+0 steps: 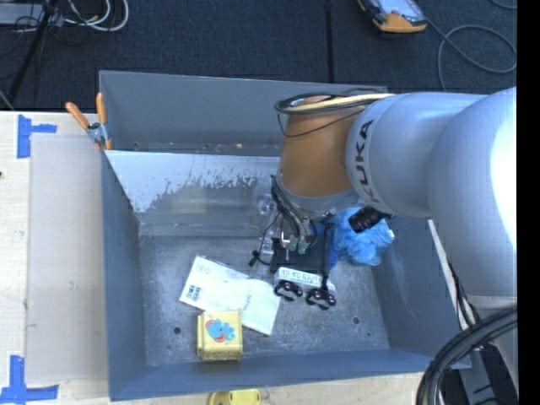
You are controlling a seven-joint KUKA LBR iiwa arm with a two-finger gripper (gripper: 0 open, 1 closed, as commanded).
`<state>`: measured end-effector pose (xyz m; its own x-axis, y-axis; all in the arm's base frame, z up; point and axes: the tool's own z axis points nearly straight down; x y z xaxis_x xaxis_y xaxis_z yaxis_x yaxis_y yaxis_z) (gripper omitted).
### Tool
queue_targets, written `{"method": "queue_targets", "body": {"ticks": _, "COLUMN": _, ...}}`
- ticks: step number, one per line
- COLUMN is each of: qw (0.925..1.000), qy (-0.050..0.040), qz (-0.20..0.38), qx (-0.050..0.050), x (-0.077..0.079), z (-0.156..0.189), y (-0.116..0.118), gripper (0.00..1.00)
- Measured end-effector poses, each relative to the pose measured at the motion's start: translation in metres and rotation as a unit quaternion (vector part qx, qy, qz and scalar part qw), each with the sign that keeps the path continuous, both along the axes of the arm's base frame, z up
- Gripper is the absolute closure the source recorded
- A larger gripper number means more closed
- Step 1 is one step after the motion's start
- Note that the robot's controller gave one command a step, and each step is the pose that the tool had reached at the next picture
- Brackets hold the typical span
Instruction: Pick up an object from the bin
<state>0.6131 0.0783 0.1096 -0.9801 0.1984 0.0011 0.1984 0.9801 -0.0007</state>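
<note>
A small black object with a white label [302, 282] across its top lies on the floor of the grey metal bin [160, 243], a little right of the middle. Two small ring-like loops show at its near edge; what kind of thing it is cannot be told. The gripper [281, 245] hangs just above and slightly left of this black object, a tangle of thin metal parts and cables under the wrist. Whether the gripper is open or closed cannot be made out, and it is not clear whether it touches the black object or anything else. Nothing can be seen held in it. Just left of the black object lies a flat white packet [226, 296], set at a slant, with small dark print near its left corner. A yellow box [219, 337] with a blue figure on its top sits against the packet's near edge, close to the bin's front wall. To the right of the gripper, a crumpled blue thing [364, 240] rests on the bin floor, partly hidden under the arm. The silver arm [430, 159] reaches in from the right, with an orange-brown cover [316, 154] round its wrist, and hides the right part of the bin's back wall.
</note>
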Motion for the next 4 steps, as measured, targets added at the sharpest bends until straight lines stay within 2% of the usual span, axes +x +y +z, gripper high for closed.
{"method": "queue_targets", "body": {"ticks": 1, "qw": 0.9995, "qy": -0.0008, "qz": -0.033, "qx": 0.002, "x": -0.003, "z": -0.012, "y": -0.034, "gripper": 0.00}}
{"method": "queue_targets", "body": {"ticks": 2, "qw": 0.9998, "qy": 0.0010, "qz": -0.018, "qx": -0.001, "x": -0.004, "z": -0.028, "y": -0.062, "gripper": 0.00}}
{"method": "queue_targets", "body": {"ticks": 3, "qw": 0.9996, "qy": 0.0000, "qz": -0.029, "qx": 0.001, "x": -0.032, "z": -0.039, "y": -0.106, "gripper": 1.00}}
{"method": "queue_targets", "body": {"ticks": 4, "qw": 0.9996, "qy": -0.0001, "qz": -0.030, "qx": 0.001, "x": -0.032, "z": -0.039, "y": -0.106, "gripper": 1.00}}
